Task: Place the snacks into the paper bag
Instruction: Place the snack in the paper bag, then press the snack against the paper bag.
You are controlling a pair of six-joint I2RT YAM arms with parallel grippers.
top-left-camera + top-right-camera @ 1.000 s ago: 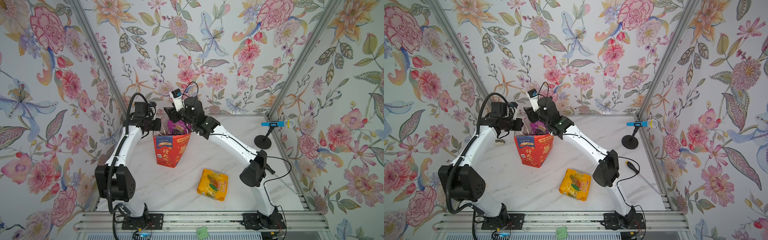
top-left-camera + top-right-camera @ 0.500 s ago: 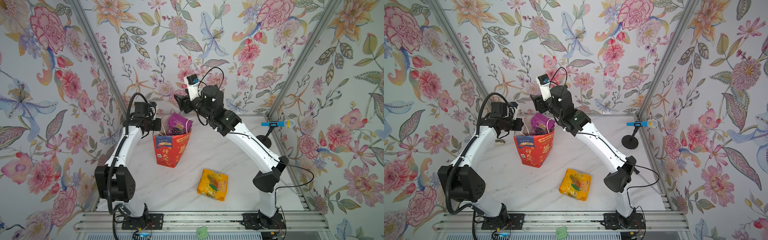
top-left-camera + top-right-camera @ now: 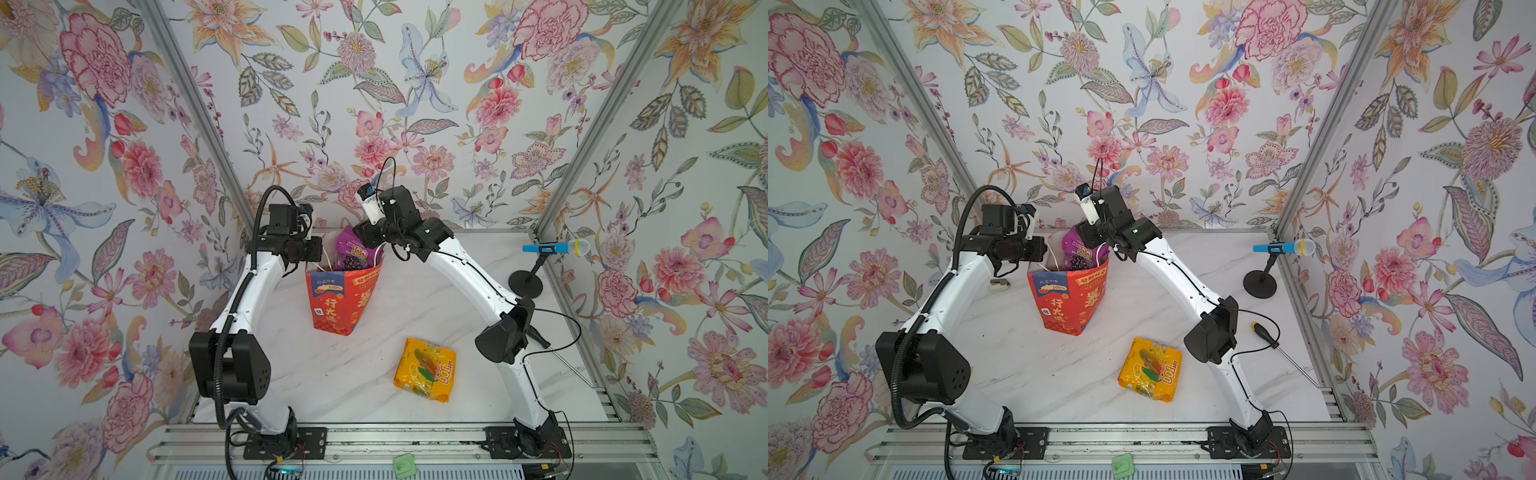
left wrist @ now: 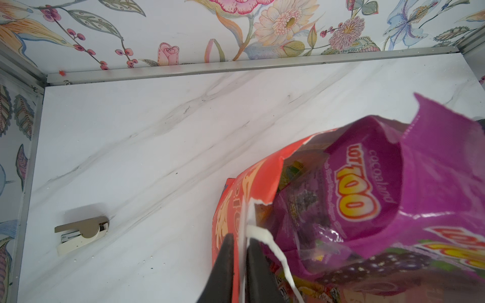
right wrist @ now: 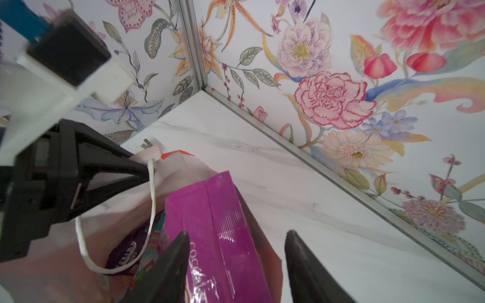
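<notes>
Pinching the red paper bag (image 3: 340, 303), left gripper (image 4: 239, 237) is closed; right gripper (image 5: 237, 233) gapes over glossy purple packet (image 3: 353, 253).

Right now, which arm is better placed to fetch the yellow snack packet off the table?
Right. The right gripper hangs open above the purple packet in the paper bag, and the yellow packet lies on that arm's side. The left gripper is shut on the bag's rim, steadying it.
</notes>
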